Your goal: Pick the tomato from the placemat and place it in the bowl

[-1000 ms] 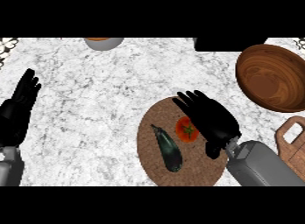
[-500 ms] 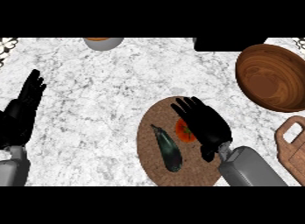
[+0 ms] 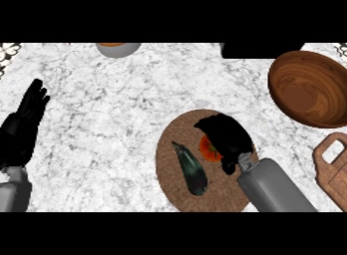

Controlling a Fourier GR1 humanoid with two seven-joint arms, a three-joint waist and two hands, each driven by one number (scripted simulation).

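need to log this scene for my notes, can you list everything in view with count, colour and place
round brown woven placemat: 1, brown, counter's lower middle
red tomato: 1, red, on the placemat, mostly covered by the right hand
dark eggplant: 1, dark purple-green, on the placemat, left of the tomato
large wooden bowl: 1, brown, upper right
wooden cutting board: 1, light brown, right edge
grey bowl: 1, grey, top edge, cut off
black object: 1, top edge, cannot identify
white marble counter: 1
right hand: black, curled over the tomato
left hand: black, open, resting at left edge

The right hand [image 3: 225,135] covers most of the tomato [image 3: 208,149]; contact perhaps, unclear. At the worktop's far edge, a grey bowl [image 3: 118,48] is cut off.
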